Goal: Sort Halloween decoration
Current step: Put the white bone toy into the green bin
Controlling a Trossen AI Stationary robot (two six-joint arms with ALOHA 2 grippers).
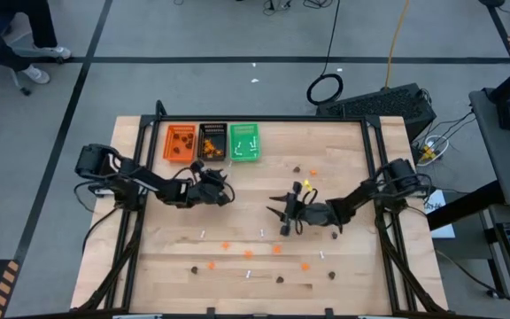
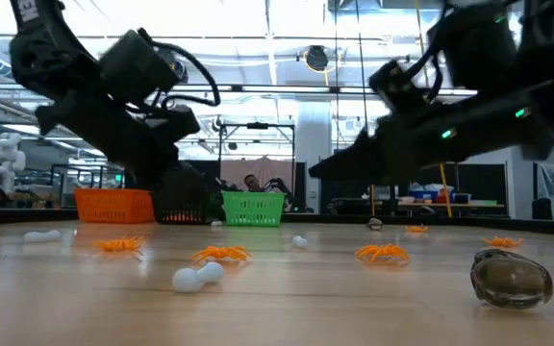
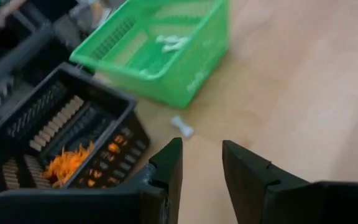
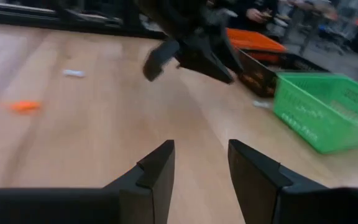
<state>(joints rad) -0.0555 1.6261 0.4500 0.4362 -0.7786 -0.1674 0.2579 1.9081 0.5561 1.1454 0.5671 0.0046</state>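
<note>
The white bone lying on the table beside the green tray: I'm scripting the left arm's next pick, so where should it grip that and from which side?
Grip the white bone across its thin middle, coming straight down from above. It lies flat and alone on the bare wood near the green tray, knobbed ends wider than the shaft. The left gripper is open and empty, close by.

**Wooden table strewn with trinkets**

A pale wooden butcher-block table (image 1: pixel 343 151) with a black metal frame carries three small plastic trays in a row at its far left: an orange tray (image 1: pixel 181 142), a black tray (image 1: pixel 212 142) and a green tray (image 1: pixel 244 143). Tiny orange blobs (image 1: pixel 276 249), dark brown blobs (image 1: pixel 281 279) and thin white sticks (image 1: pixel 249 274) lie scattered over the near half, a few more toward the far right.
</note>
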